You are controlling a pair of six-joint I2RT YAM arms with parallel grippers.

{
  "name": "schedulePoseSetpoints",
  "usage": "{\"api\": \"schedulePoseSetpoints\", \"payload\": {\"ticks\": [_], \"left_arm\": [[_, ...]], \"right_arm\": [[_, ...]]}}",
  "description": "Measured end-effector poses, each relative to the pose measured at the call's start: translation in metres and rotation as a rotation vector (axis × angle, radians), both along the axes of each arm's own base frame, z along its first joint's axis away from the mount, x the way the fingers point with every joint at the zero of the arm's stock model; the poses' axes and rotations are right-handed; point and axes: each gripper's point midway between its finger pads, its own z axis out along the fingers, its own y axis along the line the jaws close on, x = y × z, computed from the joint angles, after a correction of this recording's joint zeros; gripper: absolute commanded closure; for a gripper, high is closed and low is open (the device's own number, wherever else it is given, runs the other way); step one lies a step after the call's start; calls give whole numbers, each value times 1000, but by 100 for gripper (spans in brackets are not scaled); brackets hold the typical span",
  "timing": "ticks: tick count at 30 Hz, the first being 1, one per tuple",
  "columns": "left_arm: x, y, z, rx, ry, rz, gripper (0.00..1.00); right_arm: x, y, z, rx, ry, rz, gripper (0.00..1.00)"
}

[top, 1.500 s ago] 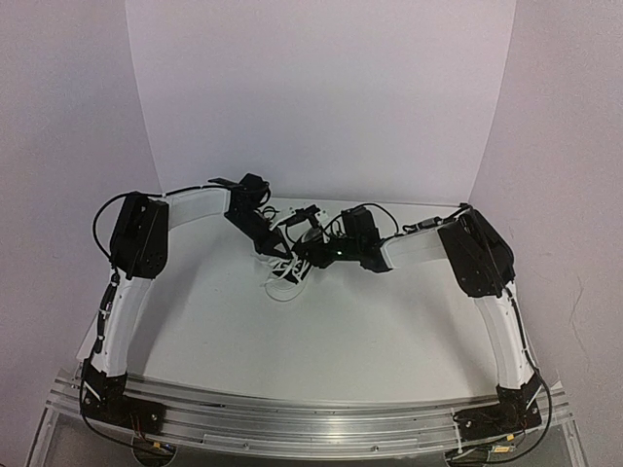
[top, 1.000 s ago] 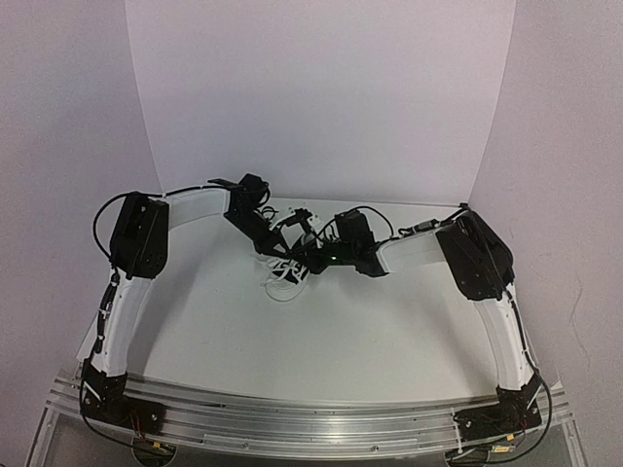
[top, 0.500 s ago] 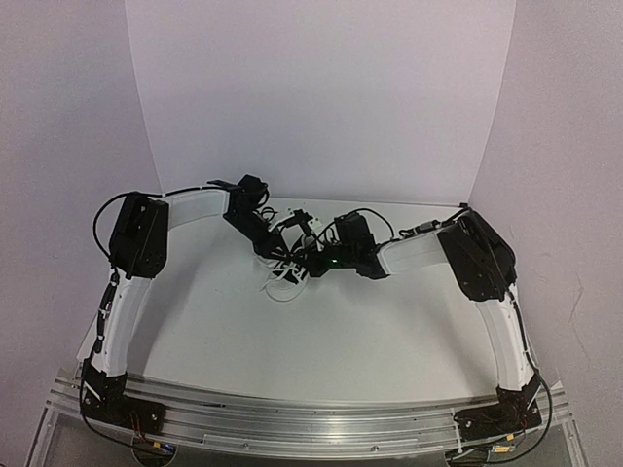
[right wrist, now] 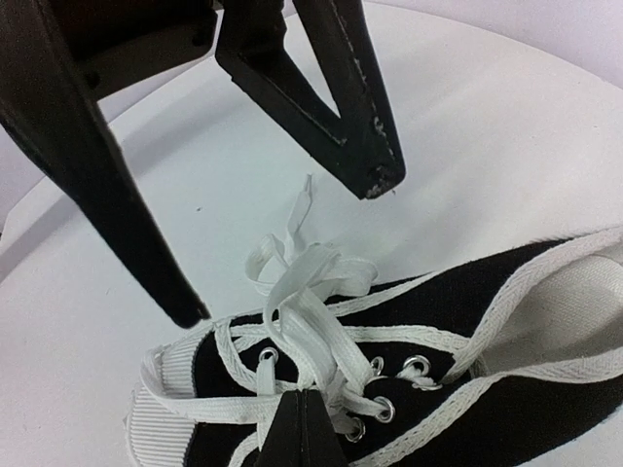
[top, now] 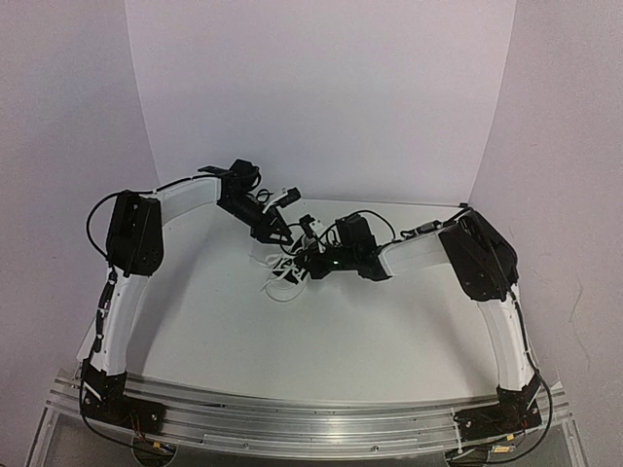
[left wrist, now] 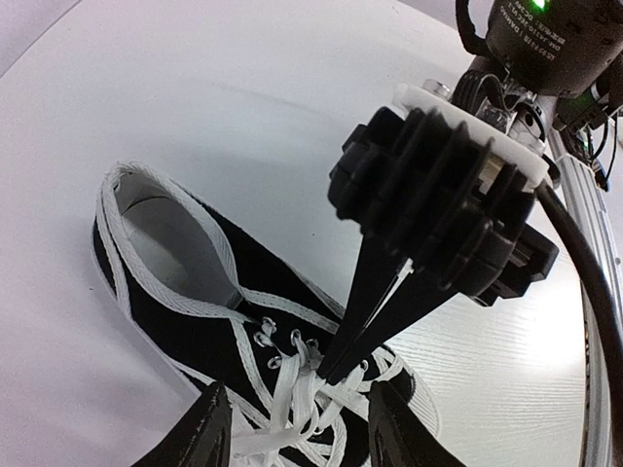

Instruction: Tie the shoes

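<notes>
Top view, starting at the left: the left arm (top: 127, 282) is arching up from the near rail (top: 311, 423) and bending in toward the middle of the table (top: 350, 336).

The left claw (top: 281, 235) is hanging just above the shoe (top: 284, 280), fingers spread, nothing between them. The right wrist camera is showing it (right wrist: 287, 251) as two black fingers (right wrist: 117, 195) set wide apart. Both tips are clear of the laces (right wrist: 302, 292), one near the toe cap (right wrist: 161, 413), the other over bare table beyond. In its own camera the left claw (left wrist: 297, 438) is straddling the laced part from above without touching.

The shoe (left wrist: 185, 311) is lying on its sole in the far half of the table, between the two claws, opening facing up. It is black canvas with white trim. The laces (left wrist: 292, 394) are crossing through the eyelets (right wrist: 419, 367) and bunching in a loose tangle, one free end sticking out past it.

The right claw (top: 304, 261) is reaching in from the right, fingers pressed together, its tip (left wrist: 336, 365) sitting down on the lacing by the eyelets. From its own camera (right wrist: 297, 428) a white strand is running straight into the tip; I cannot tell whether it is being nipped.

The right arm (top: 492, 292) is mirroring the left one.

The table is showing white with a faint wood grain. Pale walls (top: 321, 97) are closing it in at the back and on both sides.
</notes>
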Motion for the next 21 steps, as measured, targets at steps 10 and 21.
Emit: {"api": "schedulePoseSetpoints", "payload": {"ticks": [10,21], "left_arm": [[5,-1,-6,50,-71,-21,69],[-11,-3,-43,134,-54,-102,72]], "right_arm": [[-13,4,6,7,3,35,100],[-18,3,0,-4,20,43,100]]}}
